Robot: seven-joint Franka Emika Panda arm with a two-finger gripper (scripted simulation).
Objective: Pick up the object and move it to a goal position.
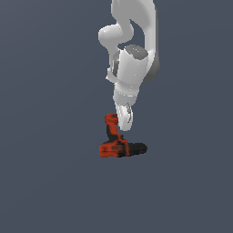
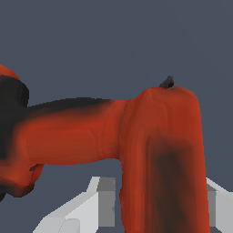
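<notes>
The red-orange drill (image 1: 119,146) lies on the dark grey floor (image 1: 54,182), its black chuck (image 1: 139,148) pointing to the exterior view's right and its handle (image 1: 110,125) reaching away. My gripper (image 1: 121,129) is down at the handle. In the wrist view the drill (image 2: 159,145) fills the frame. One pale finger (image 2: 98,200) sits to one side of its thick red part, with a small gap, and the other finger (image 2: 220,202) on the opposite side, so the gripper (image 2: 161,202) does not look shut on it yet. I cannot tell whether the drill is off the floor.
The floor is plain dark grey all around. The white arm (image 1: 132,68) comes down from above in the exterior view. No other objects show.
</notes>
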